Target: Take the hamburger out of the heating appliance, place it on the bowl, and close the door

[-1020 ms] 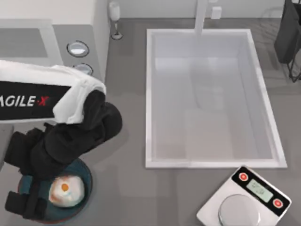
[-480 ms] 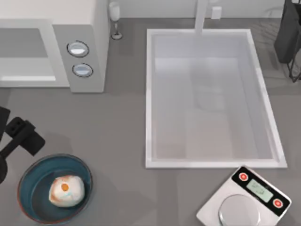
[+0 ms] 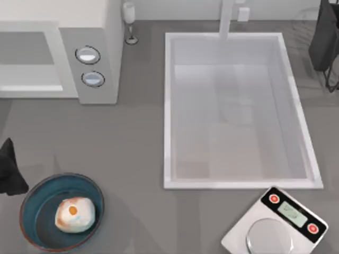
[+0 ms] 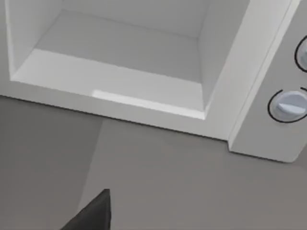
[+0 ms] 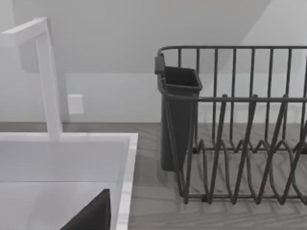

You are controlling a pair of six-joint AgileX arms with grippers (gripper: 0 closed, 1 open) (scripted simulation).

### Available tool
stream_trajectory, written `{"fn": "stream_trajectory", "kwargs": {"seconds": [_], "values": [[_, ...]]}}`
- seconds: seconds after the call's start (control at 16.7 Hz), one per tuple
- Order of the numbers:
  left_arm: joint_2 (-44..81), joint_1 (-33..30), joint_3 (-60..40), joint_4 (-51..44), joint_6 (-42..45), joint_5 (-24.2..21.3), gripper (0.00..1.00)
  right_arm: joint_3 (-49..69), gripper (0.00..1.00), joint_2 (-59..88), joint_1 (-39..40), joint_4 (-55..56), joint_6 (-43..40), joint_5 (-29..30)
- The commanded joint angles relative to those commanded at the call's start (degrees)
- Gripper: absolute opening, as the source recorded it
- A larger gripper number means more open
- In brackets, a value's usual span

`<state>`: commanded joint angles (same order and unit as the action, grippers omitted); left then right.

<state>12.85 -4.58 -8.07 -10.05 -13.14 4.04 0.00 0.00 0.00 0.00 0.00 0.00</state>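
Observation:
The hamburger [image 3: 74, 214], a whitish lump with an orange spot, lies inside the dark blue bowl [image 3: 37, 203] at the front left of the table. The heating appliance [image 3: 100, 32] stands at the back left with its cavity [image 4: 124, 52] open and bare inside; its two dials [image 3: 90, 66] face the table. The door is out of view. A black part of my left gripper [image 3: 10, 169] shows at the table's left edge, apart from the bowl's rim and holding nothing. A dark edge of that gripper [image 4: 93, 213] hangs over the counter before the cavity. My right gripper [image 5: 91, 215] is held back in front, facing the sink's right edge and the dish rack.
A large white sink [image 3: 169, 106] with a faucet [image 3: 226, 18] takes up the middle. A white scale [image 3: 275, 225] sits at the front right. A wine glass [image 3: 128, 21] stands beside the appliance. A dark dish rack [image 5: 240, 143] with a cutlery cup [image 5: 180, 110] stands at the back right.
My left arm has drawn back from over the bowl to the table's left edge, uncovering the appliance front. The hamburger has stayed in the bowl.

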Motion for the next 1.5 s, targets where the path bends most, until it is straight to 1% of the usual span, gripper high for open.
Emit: {"fn": "stream_trajectory", "kwargs": {"seconds": [0.18, 0.3, 0.66, 1.44, 1.5], "values": [[-9.0, 3.1, 5.5, 6.9, 9.2, -2.8, 1.0, 0.0, 1.0, 0.0, 0.0, 0.0, 0.0, 0.0], [-12.2, 4.3, 7.6, 9.5, 12.4, -3.8, 1.0, 0.0, 1.0, 0.0, 0.0, 0.0, 0.0, 0.0], [-12.8, 4.6, 8.1, 10.0, 13.1, -4.0, 1.0, 0.0, 1.0, 0.0, 0.0, 0.0, 0.0, 0.0], [-12.8, 4.6, 8.1, 10.0, 13.1, -4.0, 0.02, 0.0, 1.0, 0.0, 0.0, 0.0, 0.0, 0.0], [-12.8, 4.6, 8.1, 10.0, 13.1, -4.0, 0.0, 0.0, 1.0, 0.0, 0.0, 0.0, 0.0, 0.0]]}}
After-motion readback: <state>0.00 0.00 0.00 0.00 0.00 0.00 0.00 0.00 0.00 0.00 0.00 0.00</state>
